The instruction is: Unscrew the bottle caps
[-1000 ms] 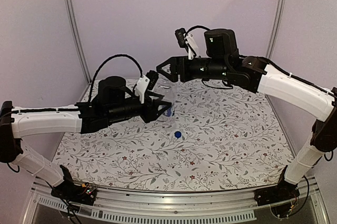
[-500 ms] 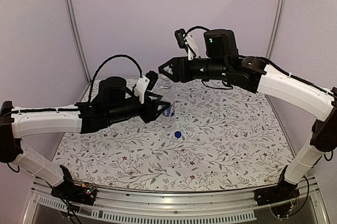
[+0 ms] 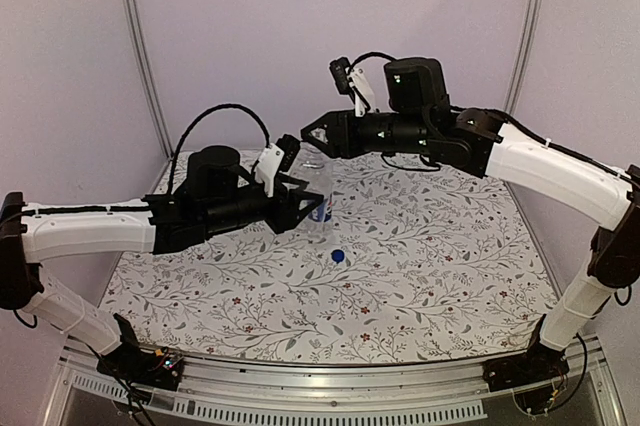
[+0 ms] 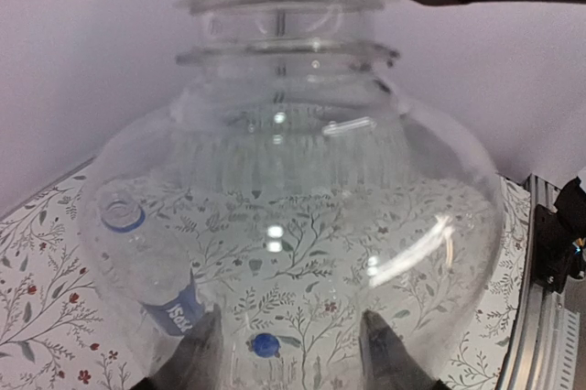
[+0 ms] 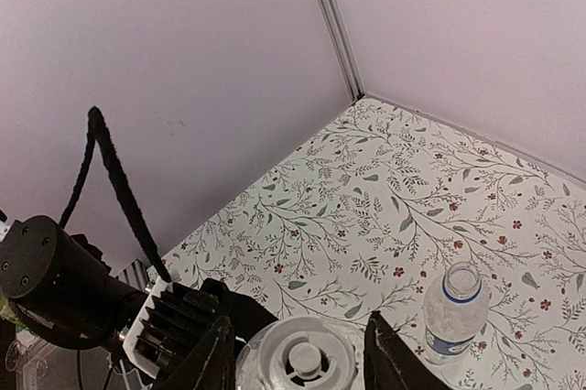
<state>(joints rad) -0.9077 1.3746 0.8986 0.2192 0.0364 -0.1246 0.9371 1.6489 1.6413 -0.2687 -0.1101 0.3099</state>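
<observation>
Dark blue label (image 5: pixel 446 343) with white lettering on the open bottle (image 5: pixel 455 303), too small to read; standing on the table (image 3: pixel 430 266) near the loose blue cap (image 3: pixel 338 256). Pinching the clear bottle (image 4: pixel 293 179) upright in the left gripper (image 4: pixel 288 335). Straddling its white cap (image 5: pixel 298 364) with the right gripper (image 5: pixel 300 340); squeezing or merely beside, cannot tell. Versus a second ago: less gap between right gripper and cap.

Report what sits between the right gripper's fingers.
The whitish cap, on top of the clear bottle held by the left gripper, sits between the right gripper fingers; whether they touch it is unclear. The right wrist view shows this.
</observation>
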